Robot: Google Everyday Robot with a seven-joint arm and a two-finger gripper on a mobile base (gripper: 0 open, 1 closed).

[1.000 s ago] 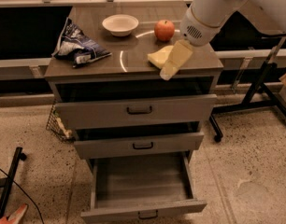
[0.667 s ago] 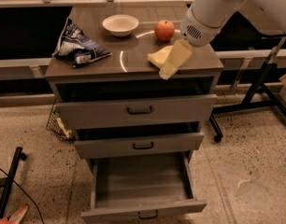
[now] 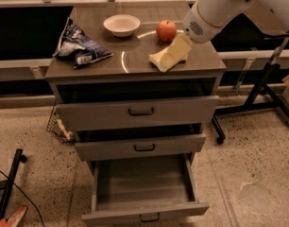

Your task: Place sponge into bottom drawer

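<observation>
- Yellow sponge (image 3: 159,61) lies below the tip of the gripper (image 3: 177,48), near the surface's (image 3: 135,63) front edge.
- Only the gripper has moved over the last second, so the carry likely hasn't begun.
- I cannot tell whether the gripper is grasping the sponge.
- Bottom drawer (image 3: 142,183) stands open, well below the gripper.
- Apple (image 3: 166,30) sits just behind the gripper.
- Bowl (image 3: 122,25) and bag (image 3: 80,48) lie farther to its left.
- Speckled floor (image 3: 258,174) is below.

We see cabinet top (image 3: 135,56): smooth, shiny, light glints on it. Bottom drawer (image 3: 142,183): grey wood look inside, dull. Sponge (image 3: 157,61): soft-looking, dull. Gripper (image 3: 178,48) above sponge, near apple (image 3: 166,30): pale, smooth like plastic. Arm (image 3: 215,11): white smooth shell. Apple skin: bit shiny. Bowl (image 3: 122,24): smooth. Bag (image 3: 80,46): crinkly, shiny. Floor (image 3: 248,174): speckled, stone-like.
</observation>
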